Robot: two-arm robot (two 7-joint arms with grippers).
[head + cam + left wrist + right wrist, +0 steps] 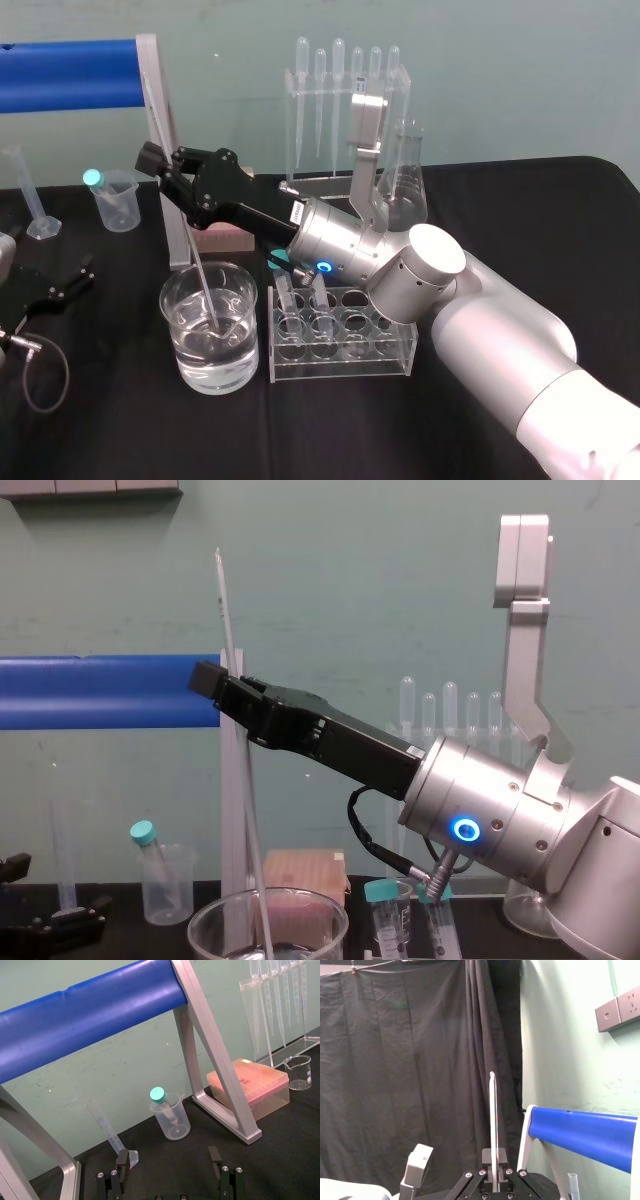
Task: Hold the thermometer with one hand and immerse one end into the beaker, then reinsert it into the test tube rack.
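Step in hand: the dip. I judge the immersion done; the return is not yet begun.
Right gripper (155,160): closed on the thermometer (224,610) partway up its length, above the beaker (180,350).
Thermometer: tilted, its lower end in the beaker's water and its upper end poking past the jaws.
Left gripper (167,1160): parked low at my left, fingers spread, holding nothing.
Next move: I'd lift along the rod until the tip clears the rim. Then I'd carry it right to the rack (340,370) just beside the beaker and line up a free hole.
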